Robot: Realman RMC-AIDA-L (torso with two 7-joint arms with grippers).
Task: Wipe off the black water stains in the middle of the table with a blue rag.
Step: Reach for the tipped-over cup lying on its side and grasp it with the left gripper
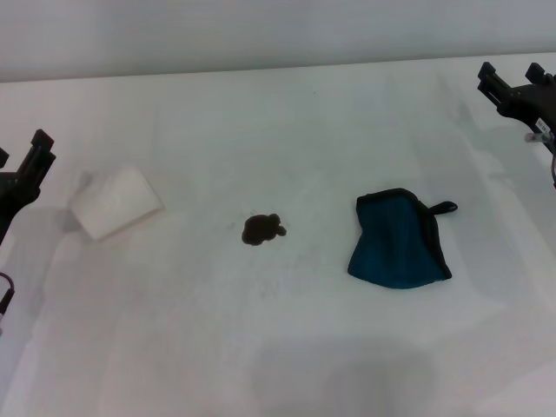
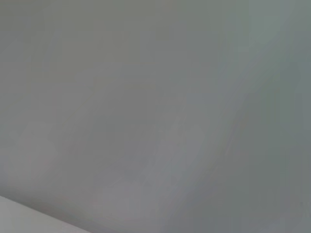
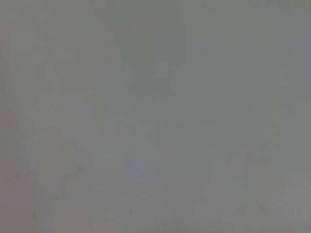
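Stains (image 1: pixel 262 229) of dark brown-black sit in the middle of the white tabletop (image 1: pixel 278 347), a small lobed blotch with bare surface all round it. On the robot's right of it, well apart, lies the blue rag (image 1: pixel 398 241): a folded teal cloth with black edging, its small black loop poking out at the far right corner. The near part of the tabletop in front of both is plain white. On the robot's left of the blotch, a little farther back, lies a white object (image 1: pixel 115 201), lying flat, tilted at an angle, well apart from the blotch.

At the left edge of the head view the left hand (image 1: pixel 26 169) hangs beside the white object, touching nothing; it is spread open. Farthest back, at the upper right corner, the right hand (image 1: pixel 521 91) is raised over the tabletop's far right part, well away from the rag, holding nothing; it is open too. Both wrist views show only plain grey surface
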